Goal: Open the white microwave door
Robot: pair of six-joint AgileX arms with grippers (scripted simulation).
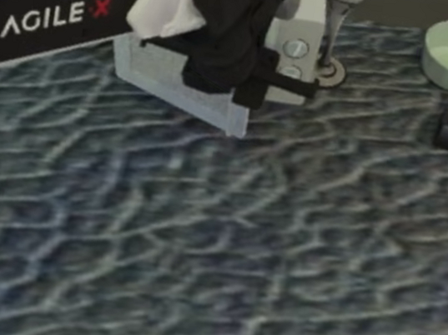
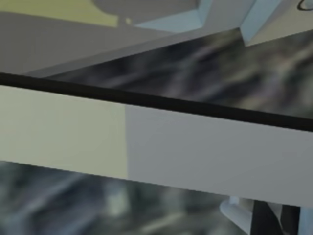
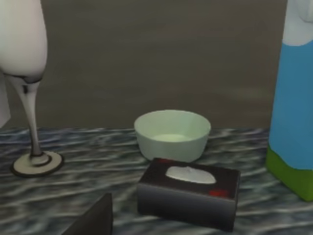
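- My left gripper hangs over the front of the white microwave at the table's far edge; I cannot tell how its fingers stand.
- The microwave door stands swung out from the body toward the table's left, its free edge nearest me.
- Dark tissue box near the right edge, a white tissue showing in its slot.
- Pale green bowl just beyond the box, looks empty.
- White stemmed glass beside the microwave's knob panel.
- Blue and green carton seen only from my right wrist.
- My right gripper shows only a dark finger, in my right wrist view.
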